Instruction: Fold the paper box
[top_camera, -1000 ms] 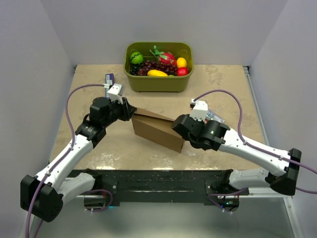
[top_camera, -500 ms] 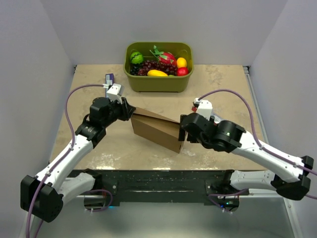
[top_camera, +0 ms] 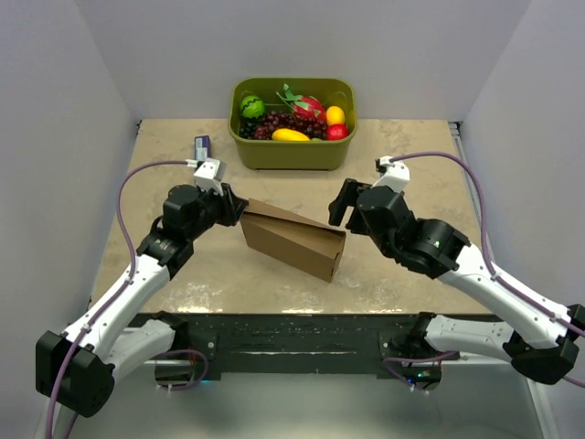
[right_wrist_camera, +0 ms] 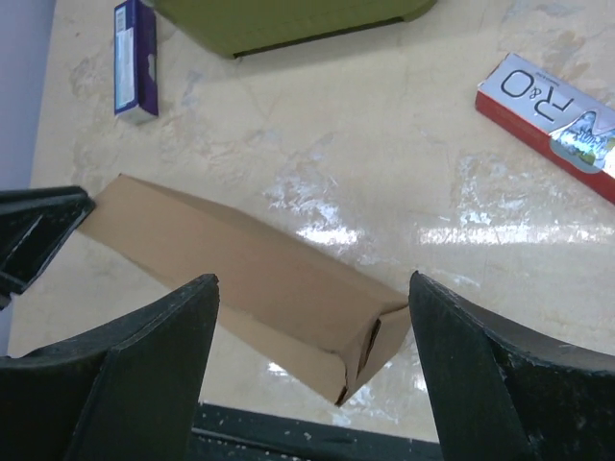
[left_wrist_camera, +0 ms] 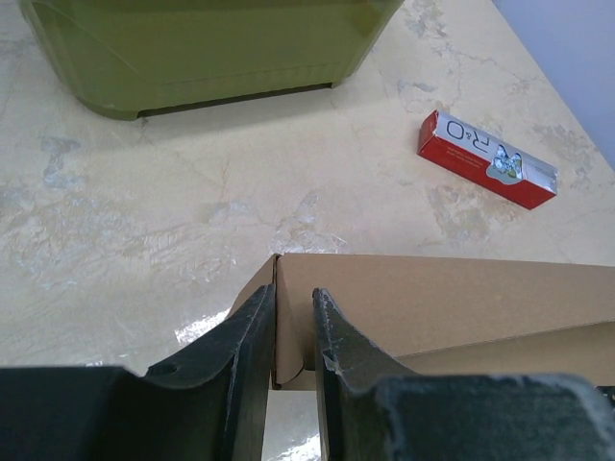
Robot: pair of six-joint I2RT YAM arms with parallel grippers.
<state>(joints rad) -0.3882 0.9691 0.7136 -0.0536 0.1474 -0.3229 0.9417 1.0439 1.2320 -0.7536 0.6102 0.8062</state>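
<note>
Left wrist view: cuts off green tub (left_wrist_camera: 192, 48) at 12 o'clock, paper box (left_wrist_camera: 432, 298) at 4. Right wrist view: crops red carton (right_wrist_camera: 548, 110) at 3. Can't read purple box (right_wrist_camera: 135, 58) print.

The paper box (top_camera: 292, 242) was held above the middle of the surface (top_camera: 411, 151), its left end between the fingers (left_wrist_camera: 245, 336) of the left gripper (top_camera: 239, 208). Behind it stood a tub (top_camera: 291, 155) with fruit (top_camera: 292, 121) in it. A small carton (top_camera: 202, 144) lay left of the tub, and a long packet (right_wrist_camera: 553, 110) lay right of the box.
</note>
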